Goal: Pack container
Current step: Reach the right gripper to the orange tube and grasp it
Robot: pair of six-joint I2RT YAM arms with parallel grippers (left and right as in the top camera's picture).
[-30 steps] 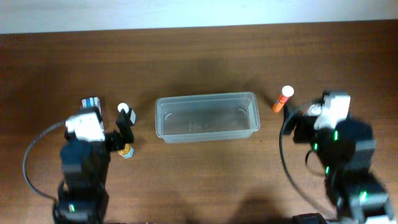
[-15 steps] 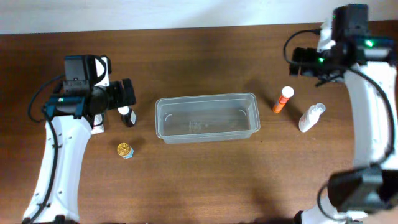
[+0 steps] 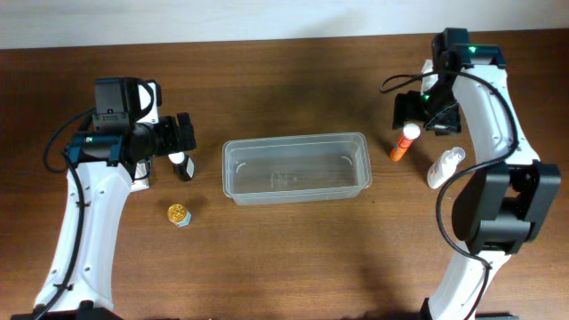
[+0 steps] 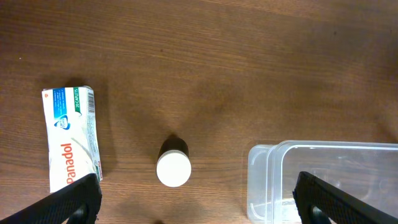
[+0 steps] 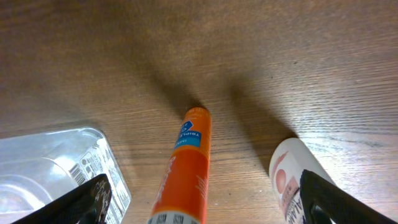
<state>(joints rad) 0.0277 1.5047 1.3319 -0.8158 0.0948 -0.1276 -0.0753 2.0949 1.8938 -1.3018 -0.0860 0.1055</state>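
The clear plastic container [image 3: 295, 167] stands empty mid-table; its corner shows in the left wrist view [image 4: 323, 180] and in the right wrist view [image 5: 56, 168]. My left gripper [image 3: 180, 142] is open, above a small dark bottle with a white cap [image 3: 182, 165] [image 4: 173, 167]. A white medicine box [image 4: 69, 137] lies to its left. My right gripper [image 3: 425, 116] is open over an orange tube [image 3: 404, 142] [image 5: 183, 168]. A white bottle [image 3: 445, 168] [image 5: 298, 180] lies to the right of the tube.
A small gold-capped jar [image 3: 180, 214] sits on the wood table in front of the left arm. The pale wall edge [image 3: 267, 18] runs along the far side.
My right arm has swung left and down from the far corner to hover over the orange tube. The left arm has moved down over the small bottle.
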